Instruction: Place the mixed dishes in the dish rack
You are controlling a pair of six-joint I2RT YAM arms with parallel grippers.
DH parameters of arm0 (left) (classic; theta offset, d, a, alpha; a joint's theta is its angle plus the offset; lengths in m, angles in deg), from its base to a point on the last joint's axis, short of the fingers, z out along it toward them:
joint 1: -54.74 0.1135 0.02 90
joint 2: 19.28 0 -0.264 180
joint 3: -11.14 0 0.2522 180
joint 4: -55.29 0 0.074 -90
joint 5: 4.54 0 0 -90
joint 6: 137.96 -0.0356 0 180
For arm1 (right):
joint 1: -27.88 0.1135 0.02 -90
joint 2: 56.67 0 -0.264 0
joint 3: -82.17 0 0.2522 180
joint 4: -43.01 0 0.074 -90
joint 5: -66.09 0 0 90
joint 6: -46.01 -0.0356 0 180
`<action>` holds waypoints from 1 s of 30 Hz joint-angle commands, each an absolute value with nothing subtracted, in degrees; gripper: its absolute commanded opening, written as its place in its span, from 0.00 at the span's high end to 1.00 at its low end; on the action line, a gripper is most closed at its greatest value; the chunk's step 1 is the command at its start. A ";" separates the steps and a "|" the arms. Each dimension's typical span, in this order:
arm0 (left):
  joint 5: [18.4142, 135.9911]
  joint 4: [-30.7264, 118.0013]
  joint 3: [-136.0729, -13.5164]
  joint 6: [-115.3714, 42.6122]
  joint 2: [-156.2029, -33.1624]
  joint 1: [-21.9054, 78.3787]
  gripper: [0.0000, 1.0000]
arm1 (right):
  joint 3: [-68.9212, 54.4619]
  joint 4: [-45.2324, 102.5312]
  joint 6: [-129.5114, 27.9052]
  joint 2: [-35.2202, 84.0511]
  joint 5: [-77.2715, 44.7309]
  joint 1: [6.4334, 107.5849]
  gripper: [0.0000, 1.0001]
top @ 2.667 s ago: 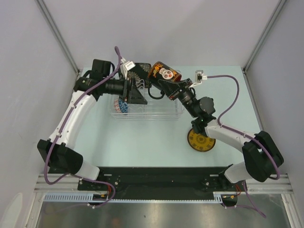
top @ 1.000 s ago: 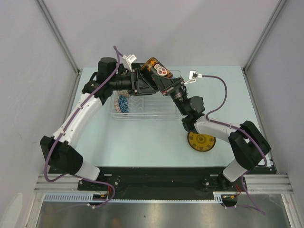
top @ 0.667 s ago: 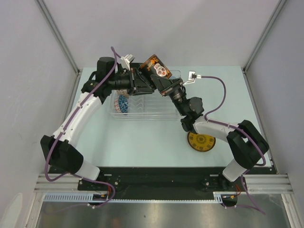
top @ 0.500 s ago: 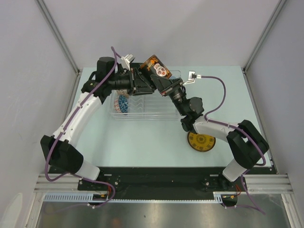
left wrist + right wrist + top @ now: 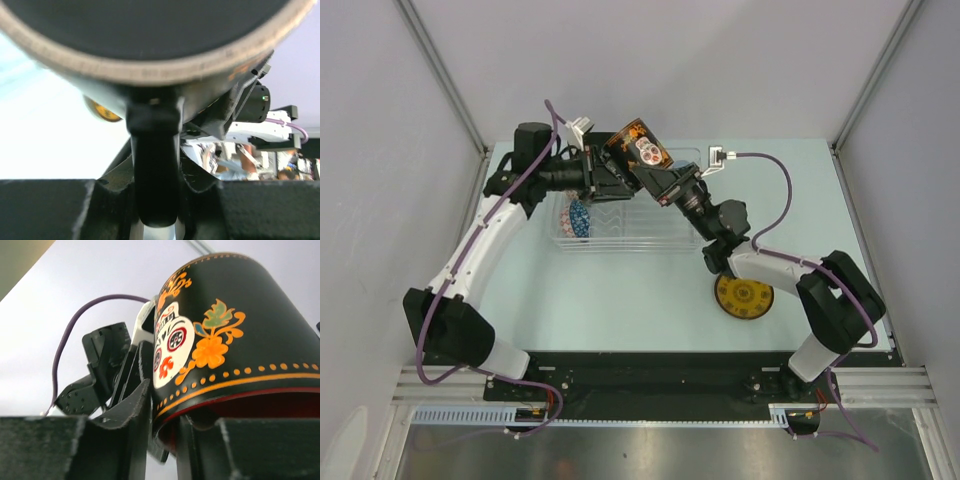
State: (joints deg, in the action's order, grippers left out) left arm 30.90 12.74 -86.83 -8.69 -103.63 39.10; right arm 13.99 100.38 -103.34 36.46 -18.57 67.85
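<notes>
the dark floral mug (image 5: 638,150) hangs tilted over the far side of the dish rack (image 5: 650,241). the right gripper (image 5: 162,407) pinches its rim. the left gripper (image 5: 611,166) meets it from the left, likely for a handover; it has closed on the mug.

- The top external camera sits above and behind the arm bases (image 5: 460,335), looking steeply down from afar over the whole pale green worktop (image 5: 620,300).
- The left wrist camera looks along its own jaws. It is so near the dark floral ceramic mug (image 5: 150,30) that the mug blurs, and the round yellow saucer (image 5: 102,111) shows beyond.
- The right wrist camera looks upward past its jaws, close to the mug, toward the grey wall (image 5: 75,290).
- All three views share the mug; the overhead and left wrist views share the saucer.
</notes>
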 commanded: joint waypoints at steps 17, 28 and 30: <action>36.84 16.76 -96.21 -17.80 -102.85 44.63 1.00 | 18.75 82.45 -102.36 17.53 9.92 54.17 0.00; 52.68 14.27 -90.98 -47.87 -101.11 37.51 1.00 | 18.75 53.07 -76.87 -6.02 -1.23 47.48 0.00; 50.93 20.57 -84.91 -49.26 -100.14 36.81 1.00 | 18.83 49.40 -74.23 -7.18 -2.37 47.48 0.00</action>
